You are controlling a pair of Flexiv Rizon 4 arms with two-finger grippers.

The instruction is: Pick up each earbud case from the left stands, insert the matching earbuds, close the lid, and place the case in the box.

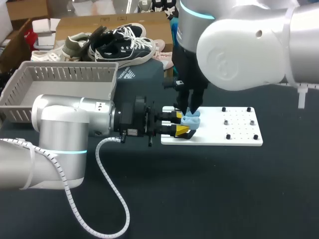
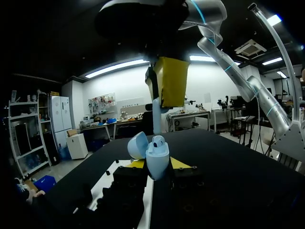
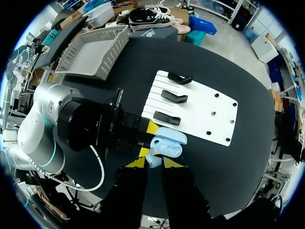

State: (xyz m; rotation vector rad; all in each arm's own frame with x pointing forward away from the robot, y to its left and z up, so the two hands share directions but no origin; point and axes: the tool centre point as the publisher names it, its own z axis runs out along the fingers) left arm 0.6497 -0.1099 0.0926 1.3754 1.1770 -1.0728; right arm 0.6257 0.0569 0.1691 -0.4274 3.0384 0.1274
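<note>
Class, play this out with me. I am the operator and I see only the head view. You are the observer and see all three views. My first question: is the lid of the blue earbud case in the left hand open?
Observer: Yes. The left wrist view shows the earbud case with its lid swung open beside the body.
Operator: Is anything in it?
Observer: What looks like a white earbud sits in its top.
Operator: Are any cases on the stands?
Observer: No. The right wrist view shows three black stands bare on the white board.
</note>
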